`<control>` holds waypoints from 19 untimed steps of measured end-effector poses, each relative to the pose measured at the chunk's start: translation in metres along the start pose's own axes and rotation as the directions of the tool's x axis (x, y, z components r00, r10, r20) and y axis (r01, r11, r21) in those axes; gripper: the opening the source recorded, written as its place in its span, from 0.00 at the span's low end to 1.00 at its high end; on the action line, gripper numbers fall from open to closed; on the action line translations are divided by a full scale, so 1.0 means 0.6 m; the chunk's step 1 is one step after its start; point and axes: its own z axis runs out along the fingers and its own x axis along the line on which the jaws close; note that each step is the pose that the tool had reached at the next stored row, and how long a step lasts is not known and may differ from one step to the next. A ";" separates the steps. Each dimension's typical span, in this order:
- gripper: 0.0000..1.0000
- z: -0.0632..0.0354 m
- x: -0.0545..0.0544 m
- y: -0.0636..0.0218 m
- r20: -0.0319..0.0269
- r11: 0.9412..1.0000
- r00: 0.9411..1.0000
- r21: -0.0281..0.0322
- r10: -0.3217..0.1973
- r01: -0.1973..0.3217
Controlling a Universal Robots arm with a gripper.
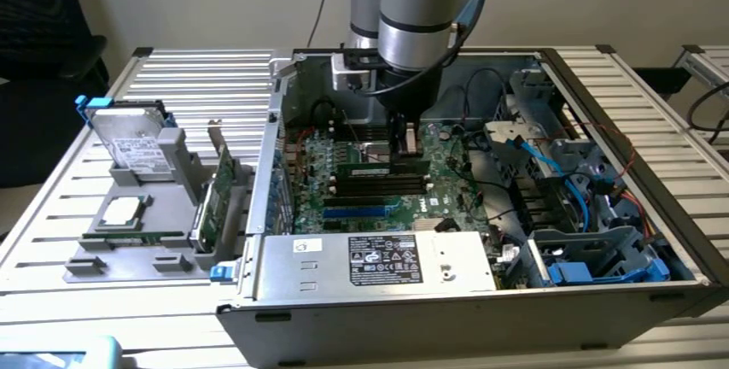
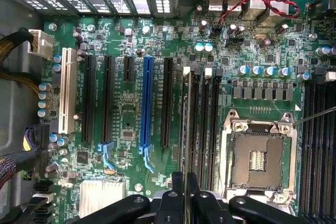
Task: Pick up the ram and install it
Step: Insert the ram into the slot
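Note:
The ram (image 1: 383,166) is a thin green stick held level over the motherboard (image 1: 341,207), inside the open computer case. My gripper (image 1: 401,140) comes straight down from above and is shut on the stick's top edge near its middle. In the wrist view the ram (image 2: 185,124) appears edge-on as a thin line, running out from between my fingertips (image 2: 177,192). It lies along the black memory slots (image 2: 202,119), beside the first one. I cannot tell whether it touches a slot.
The CPU socket (image 2: 257,156) sits beside the memory slots, and a blue slot (image 2: 146,103) and black card slots lie on the other side. The power supply (image 1: 376,260) fills the case front and cables (image 1: 547,181) crowd the exterior view's right. A grey holder (image 1: 125,254) outside carries a hard drive (image 1: 131,143) and a green card (image 1: 217,190).

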 end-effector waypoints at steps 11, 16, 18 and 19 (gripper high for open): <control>0.14 0.008 -0.004 0.000 -0.009 1.000 1.000 0.000 -0.005 0.005; 0.14 0.012 -0.004 0.000 -0.010 1.000 1.000 0.000 -0.004 0.004; 0.14 0.012 -0.004 0.000 -0.011 1.000 1.000 0.000 -0.004 0.004; 0.14 0.012 -0.004 0.000 -0.012 1.000 1.000 0.000 -0.004 0.004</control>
